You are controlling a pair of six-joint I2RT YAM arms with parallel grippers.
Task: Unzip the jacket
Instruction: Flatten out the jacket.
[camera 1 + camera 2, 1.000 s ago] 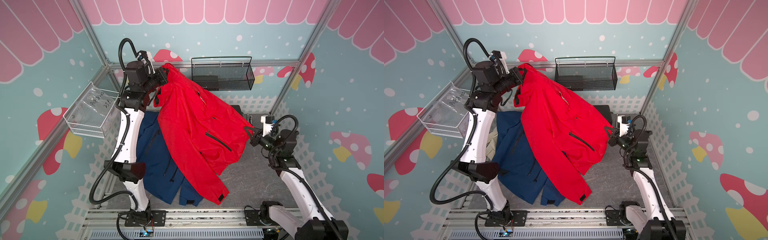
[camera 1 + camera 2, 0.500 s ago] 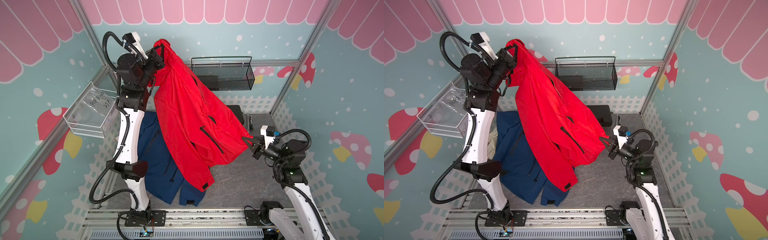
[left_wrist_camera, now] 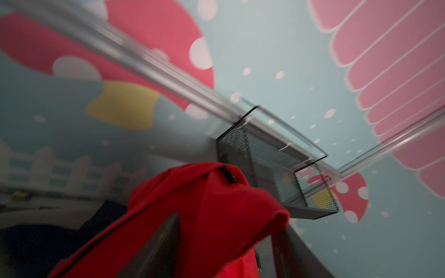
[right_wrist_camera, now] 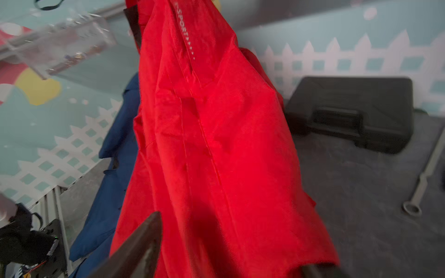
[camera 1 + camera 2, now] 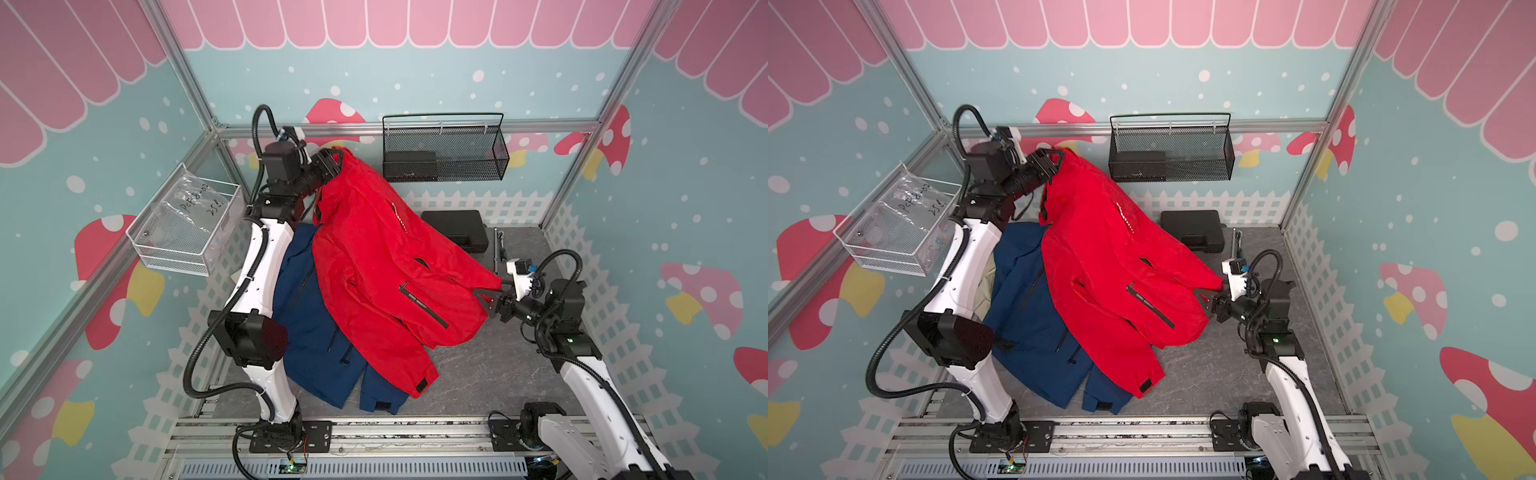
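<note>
The red jacket [image 5: 374, 270] [image 5: 1108, 266] hangs in a slope from the back left down to the table at the right; its lower part and one sleeve lie over a blue jacket. My left gripper [image 5: 334, 160] [image 5: 1054, 160] is raised at the jacket's upper end. In the left wrist view its jaws stand wide apart, gripper [image 3: 227, 226] open, with red cloth [image 3: 212, 211] draped between them. My right gripper [image 5: 486, 297] [image 5: 1208, 299] is at the jacket's right edge. It is open [image 4: 234, 240] too, with red cloth [image 4: 216, 144] lying between the spread fingers. A zipper slider shows on the red jacket.
A blue jacket [image 5: 316, 324] lies flat under the red one beside the left arm. A black case [image 5: 455, 228] and a wrench [image 5: 500, 249] lie at the back right. A black mesh basket [image 5: 444, 153] hangs on the back wall, and a white wire basket [image 5: 187, 232] on the left.
Both grippers have gone from shut on the red jacket to open. The left arm has come down from its high lift, and the jacket has sagged lower onto the table.
</note>
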